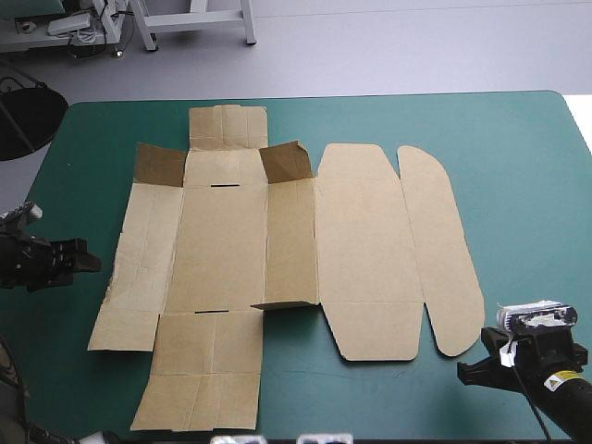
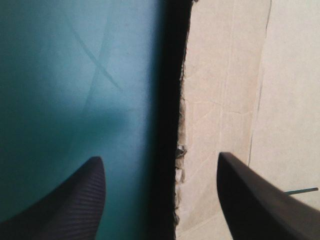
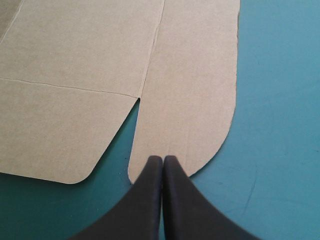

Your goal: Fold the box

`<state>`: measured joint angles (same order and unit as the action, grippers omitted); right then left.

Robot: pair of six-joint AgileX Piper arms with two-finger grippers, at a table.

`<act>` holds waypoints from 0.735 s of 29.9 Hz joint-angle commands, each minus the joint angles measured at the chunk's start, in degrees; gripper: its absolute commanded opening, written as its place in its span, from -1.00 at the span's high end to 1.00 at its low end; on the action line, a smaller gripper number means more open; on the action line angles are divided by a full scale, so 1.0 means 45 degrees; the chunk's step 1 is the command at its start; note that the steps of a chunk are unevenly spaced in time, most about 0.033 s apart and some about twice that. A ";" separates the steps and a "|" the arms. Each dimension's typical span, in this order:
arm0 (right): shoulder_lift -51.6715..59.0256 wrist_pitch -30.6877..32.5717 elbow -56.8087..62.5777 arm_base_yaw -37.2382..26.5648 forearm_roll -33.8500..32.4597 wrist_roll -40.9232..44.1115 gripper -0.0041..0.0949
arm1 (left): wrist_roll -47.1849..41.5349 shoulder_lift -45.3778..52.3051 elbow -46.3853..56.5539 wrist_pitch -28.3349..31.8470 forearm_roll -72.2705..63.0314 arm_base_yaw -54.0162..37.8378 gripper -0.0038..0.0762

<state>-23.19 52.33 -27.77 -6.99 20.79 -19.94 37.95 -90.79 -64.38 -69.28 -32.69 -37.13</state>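
With our left tool (image 2: pixel 160 157) released and right tool (image 3: pixel 162 159) clenched, we should slip low under the box's (image 1: pixel 222 250) left edge.

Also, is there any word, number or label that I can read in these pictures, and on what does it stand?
No text can be read.
The box: plain brown board, no print visible in any view.
A small yellow sticker on the arm behind the right gripper: too small to read.
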 commanded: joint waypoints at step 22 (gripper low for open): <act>-0.0092 -0.0731 -0.0316 -0.0001 0.0208 -0.0137 0.94 | 0.0055 -0.1748 0.0126 -0.1101 -0.1635 0.2033 -0.22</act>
<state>-23.19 52.33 -27.77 -6.99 20.73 -19.94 38.31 -100.01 -62.97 -68.91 -36.31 -29.58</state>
